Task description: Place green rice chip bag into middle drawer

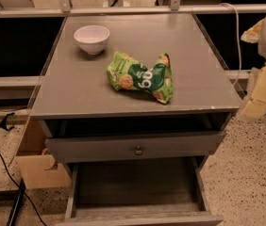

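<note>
The green rice chip bag (140, 76) lies crumpled on the grey cabinet top (90, 93), right of centre. The middle drawer (135, 182) is pulled out wide below, and its flat grey floor shows with nothing on it. Above it, a grey drawer front with a small round knob (138, 150) stands slightly out. My gripper (261, 91) is the pale cream shape at the right edge of the view. It is beside the cabinet's right side above the height of the top, well apart from the bag and holding nothing that I can see.
A white bowl (92, 38) stands at the back left of the cabinet top. A metal rail (123, 9) runs behind the cabinet. A cardboard box (36, 166) and black cables (1, 159) lie on the speckled floor at the left.
</note>
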`<state>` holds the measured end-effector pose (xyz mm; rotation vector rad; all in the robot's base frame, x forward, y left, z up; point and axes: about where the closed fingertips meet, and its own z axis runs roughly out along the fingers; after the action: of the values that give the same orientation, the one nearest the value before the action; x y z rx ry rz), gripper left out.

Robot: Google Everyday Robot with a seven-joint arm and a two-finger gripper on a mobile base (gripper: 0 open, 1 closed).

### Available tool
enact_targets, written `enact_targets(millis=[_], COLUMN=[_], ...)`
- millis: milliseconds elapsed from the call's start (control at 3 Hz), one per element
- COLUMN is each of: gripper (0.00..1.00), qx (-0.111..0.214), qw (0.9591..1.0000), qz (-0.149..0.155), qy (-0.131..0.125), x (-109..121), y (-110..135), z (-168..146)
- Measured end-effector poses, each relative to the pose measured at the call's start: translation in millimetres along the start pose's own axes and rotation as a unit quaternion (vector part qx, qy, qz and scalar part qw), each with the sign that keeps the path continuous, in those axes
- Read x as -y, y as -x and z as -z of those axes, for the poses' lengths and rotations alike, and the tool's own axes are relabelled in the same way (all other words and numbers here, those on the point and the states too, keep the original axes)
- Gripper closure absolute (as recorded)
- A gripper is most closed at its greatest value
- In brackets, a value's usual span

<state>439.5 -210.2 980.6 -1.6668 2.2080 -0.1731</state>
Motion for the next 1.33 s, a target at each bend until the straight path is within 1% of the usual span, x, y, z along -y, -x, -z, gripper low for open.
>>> enact_targets(millis=[333,667,1000,1333], gripper=[0.00,0.00,0.00,0.00], qx=[0.005,0.022,0.060,0.110], qw=[0.9997,0.9977,0.9919,0.9790], qz=[0.016,0.050,0.097,0.166], qy=[-0.020,-0.039,-0.055,-0.044], x=[2,12,29,51], y=[15,38,64,90], z=[-8,-22,-44,-69])
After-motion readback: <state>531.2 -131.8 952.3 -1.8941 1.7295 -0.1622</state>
